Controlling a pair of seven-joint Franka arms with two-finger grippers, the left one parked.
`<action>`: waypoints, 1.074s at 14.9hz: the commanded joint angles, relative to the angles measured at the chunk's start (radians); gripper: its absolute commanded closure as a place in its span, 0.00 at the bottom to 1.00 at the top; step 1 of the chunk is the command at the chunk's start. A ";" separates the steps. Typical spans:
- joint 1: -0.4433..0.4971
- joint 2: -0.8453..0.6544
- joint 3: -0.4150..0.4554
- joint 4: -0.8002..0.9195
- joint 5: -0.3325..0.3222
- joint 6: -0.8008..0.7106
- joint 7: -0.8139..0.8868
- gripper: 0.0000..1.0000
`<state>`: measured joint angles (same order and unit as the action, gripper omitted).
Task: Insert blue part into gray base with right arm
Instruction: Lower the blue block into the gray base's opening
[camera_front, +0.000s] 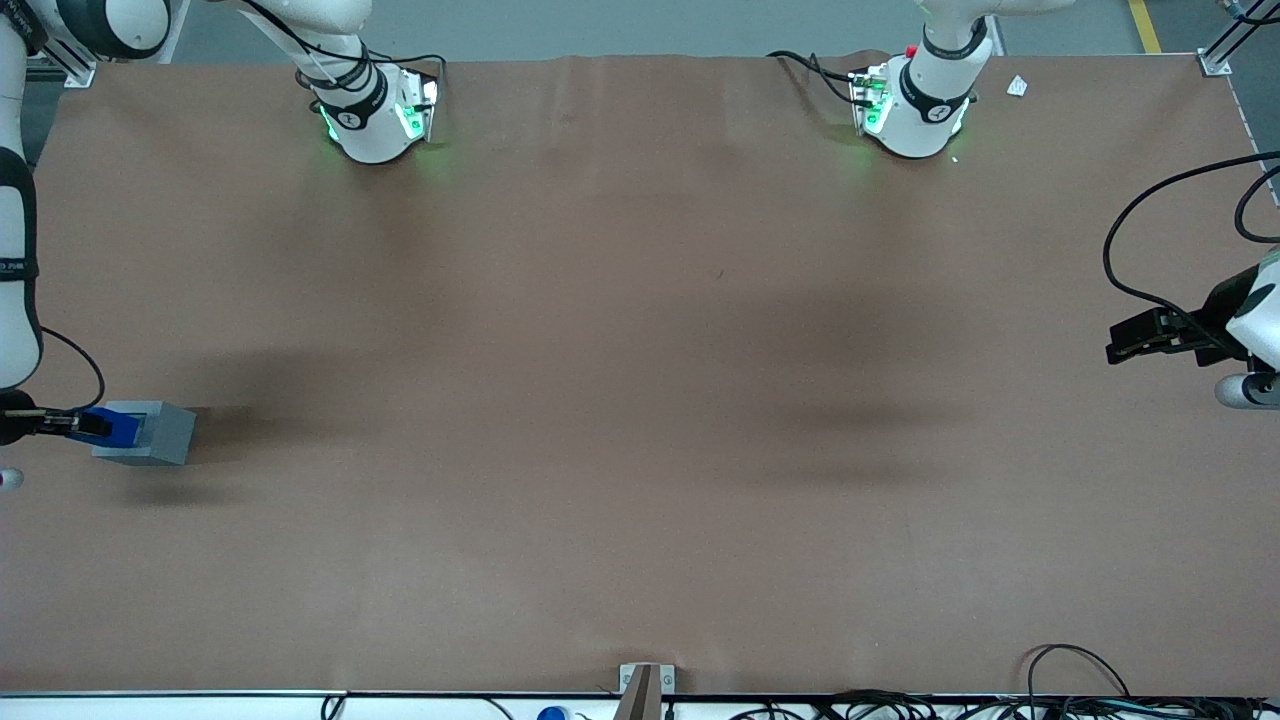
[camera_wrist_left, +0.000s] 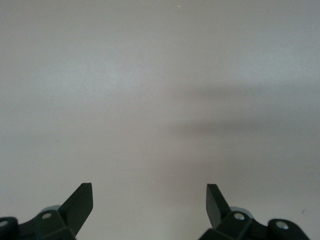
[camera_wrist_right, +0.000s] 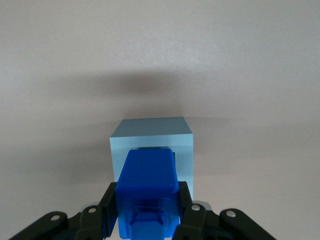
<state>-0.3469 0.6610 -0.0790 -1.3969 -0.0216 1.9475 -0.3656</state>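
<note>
The gray base (camera_front: 150, 432) stands on the brown table at the working arm's end, near the table's side edge. My right gripper (camera_front: 88, 424) is shut on the blue part (camera_front: 112, 425) and holds it over the base's top face. In the right wrist view the blue part (camera_wrist_right: 146, 190) sits between the two black fingers (camera_wrist_right: 109, 200), with its lower end at the recess in the gray base (camera_wrist_right: 152, 137). How deep it sits in the recess is hidden by the part itself.
The working arm's base (camera_front: 375, 110) and the parked arm's base (camera_front: 915, 105) stand at the table's edge farthest from the front camera. The parked gripper (camera_front: 1150, 335) hangs at its own end of the table. Cables (camera_front: 1070, 680) lie along the near edge.
</note>
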 joint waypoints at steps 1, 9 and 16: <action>-0.020 0.020 0.012 0.024 -0.004 -0.013 -0.019 1.00; -0.015 0.020 0.013 0.021 -0.001 -0.028 -0.019 1.00; -0.015 0.020 0.013 0.021 -0.006 -0.053 -0.019 1.00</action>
<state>-0.3518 0.6700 -0.0767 -1.3925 -0.0216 1.9117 -0.3725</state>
